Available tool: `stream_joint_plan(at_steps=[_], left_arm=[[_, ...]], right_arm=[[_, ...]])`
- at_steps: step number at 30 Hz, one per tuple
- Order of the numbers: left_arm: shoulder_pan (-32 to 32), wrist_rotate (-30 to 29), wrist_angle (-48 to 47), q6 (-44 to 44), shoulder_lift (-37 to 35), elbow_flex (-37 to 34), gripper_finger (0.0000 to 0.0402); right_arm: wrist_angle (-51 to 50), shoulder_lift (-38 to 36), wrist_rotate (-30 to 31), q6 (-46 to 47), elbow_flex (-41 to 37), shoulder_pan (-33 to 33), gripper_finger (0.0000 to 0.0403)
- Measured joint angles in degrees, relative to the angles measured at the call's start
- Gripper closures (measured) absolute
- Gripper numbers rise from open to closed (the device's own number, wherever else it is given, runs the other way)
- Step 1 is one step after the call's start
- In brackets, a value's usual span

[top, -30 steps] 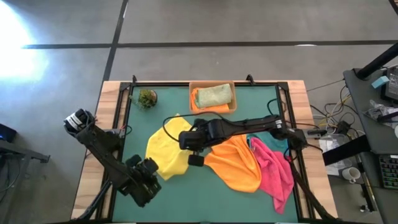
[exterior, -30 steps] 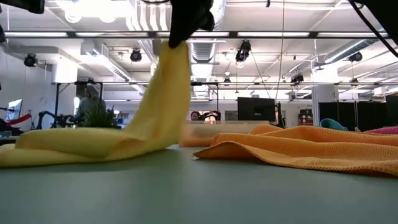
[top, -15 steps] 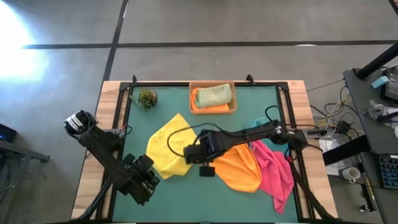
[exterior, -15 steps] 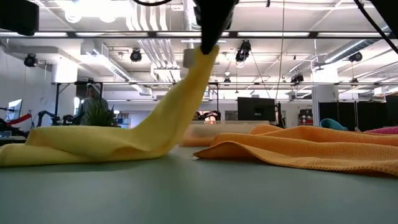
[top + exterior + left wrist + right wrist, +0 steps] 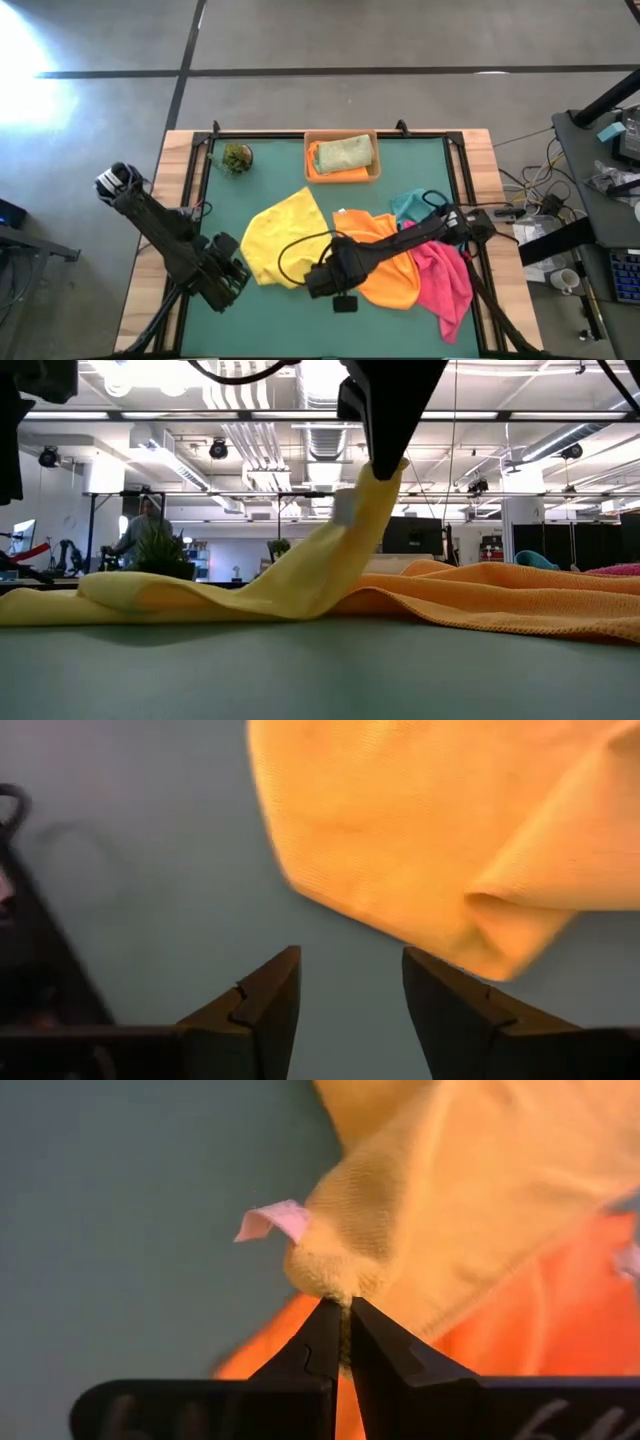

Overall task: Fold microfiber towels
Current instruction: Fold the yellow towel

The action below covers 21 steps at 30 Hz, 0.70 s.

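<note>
A yellow towel point(image 5: 283, 235) lies spread on the green table, left of centre, its right near corner raised. My right gripper point(image 5: 320, 283) is shut on that corner; it shows from the side in the low view point(image 5: 385, 455). An orange towel point(image 5: 388, 268) lies under my right arm, with a pink towel point(image 5: 446, 278) and a teal towel point(image 5: 409, 205) to its right. My left gripper point(image 5: 230, 274) is open and empty just off the yellow towel's left near edge point(image 5: 400, 910). An olive green towel point(image 5: 346, 151) lies folded on another orange one in the tan tray point(image 5: 309, 177). My right gripper pinches the yellow towel's bunched corner point(image 5: 328, 1270) between its two fingers, right beside a small pale label point(image 5: 272, 1220). The fingers come from above, pointing down. The corner is lifted, and the cloth slopes down from it point(image 5: 320, 555) to the rest lying on the table.
A small green plant ball point(image 5: 237, 157) stands at the far left. The tan tray stands at the far edge, centre. Bare green mat point(image 5: 290, 325) runs along the near edge. A black frame rail point(image 5: 195, 190) borders the table. Cables trail at the right.
My right gripper has gone toward the table's near edge and a little right, still shut on the yellow towel's corner. The towel has been drawn after it and spread flatter, sloping lower. The teal towel is now less covered by my right arm. My left gripper has edged toward the table's far edge.
</note>
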Motion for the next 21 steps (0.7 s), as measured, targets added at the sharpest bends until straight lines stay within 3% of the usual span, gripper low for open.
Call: stream_joint_plan(at_steps=[4, 9, 14, 21], left_arm=[[0.1, -0.3, 7.4, 6.1, -0.7, -0.9, 0.0242], [0.1, -0.9, 22.3, 15.3, 1.0, -3.9, 0.0242], [0.1, -1.2, 32.9, 20.0, 5.9, -4.9, 0.0242], [0.1, -1.3, 45.0, 27.8, 14.3, -3.2, 0.0242]], right_arm=[[6.7, 0.0, -3.8, 0.5, -2.0, 0.6, 0.0392], [11.1, 0.0, -4.0, 2.2, -2.4, 0.8, 0.0392], [16.3, 0.0, -7.9, 2.5, -2.5, 0.8, 0.0392], [18.1, 0.1, -8.2, 2.5, -3.2, 0.6, 0.0392]])
